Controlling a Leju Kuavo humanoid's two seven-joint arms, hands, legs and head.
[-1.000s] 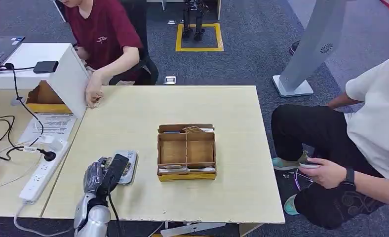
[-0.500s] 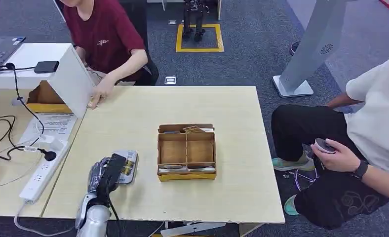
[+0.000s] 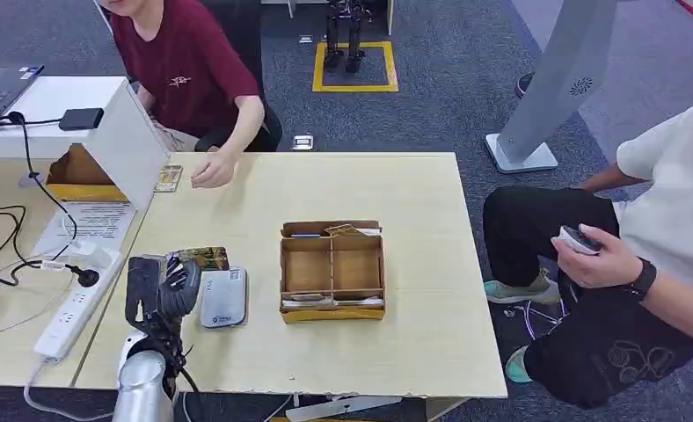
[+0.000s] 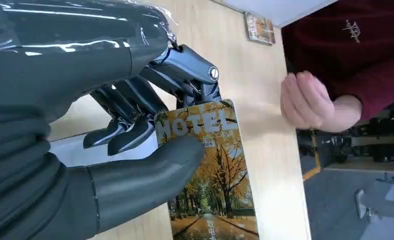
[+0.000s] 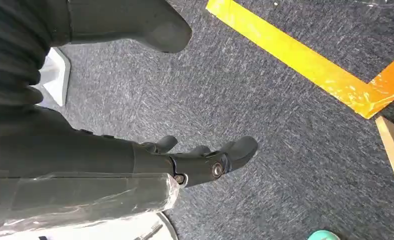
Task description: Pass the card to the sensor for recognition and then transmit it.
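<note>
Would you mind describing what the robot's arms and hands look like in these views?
The left arm is a silver metal cylinder with black cables running along it to the left hand, which has dark glossy fingers, a thick matte grey thumb and a grey ribbed cover. The right hand looks alike, with clear plastic film wrapped near its wrist.

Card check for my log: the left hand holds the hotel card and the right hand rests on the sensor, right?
Not quite. The left hand does hold the card, but the right hand hangs over the carpet, touching nothing, as the right wrist view shows. The sensor lies on the table.
</note>
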